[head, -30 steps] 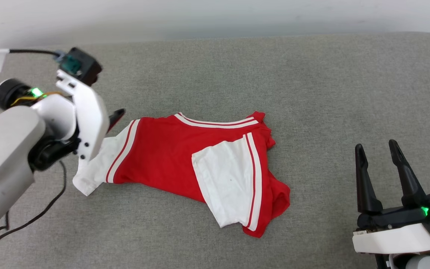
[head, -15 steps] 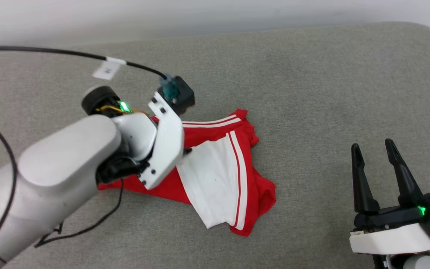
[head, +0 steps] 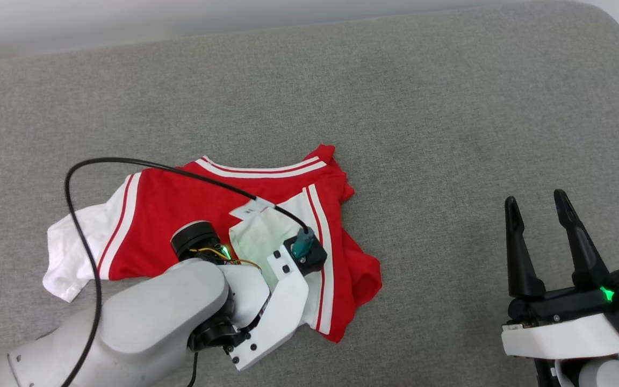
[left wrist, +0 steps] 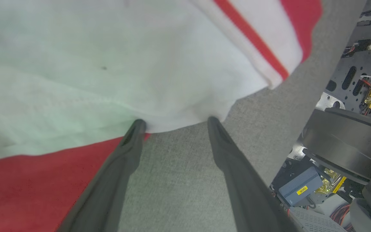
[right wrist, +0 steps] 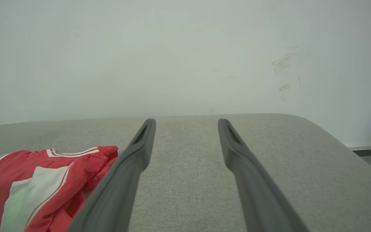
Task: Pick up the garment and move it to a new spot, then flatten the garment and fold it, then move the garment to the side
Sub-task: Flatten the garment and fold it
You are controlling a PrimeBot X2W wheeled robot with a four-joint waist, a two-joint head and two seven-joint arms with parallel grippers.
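Head view: the garment is lying crumpled left of centre on the grey surface, which is looking like coarse woven cloth with a rounded far-right corner. The shirt is soft red fabric with white sleeves and striped trim. One sleeve is sticking out left, the other is folded over the red body. The pale, smooth left arm is reaching over the near edge of the shirt, with a thin black cable looping across it. The right gripper is sitting well apart at the near right, its tapered dark fingers spread with nothing in between.

Left wrist view: the left gripper is standing wide open too, its tips right at the hem of the folded white sleeve (can't tell if they're actually touching it).

Right wrist view: the fingers are pointing at a plain white wall, with the shirt off to the left.

Count: one shirt, two sleeves, two grippers, two fingers each.
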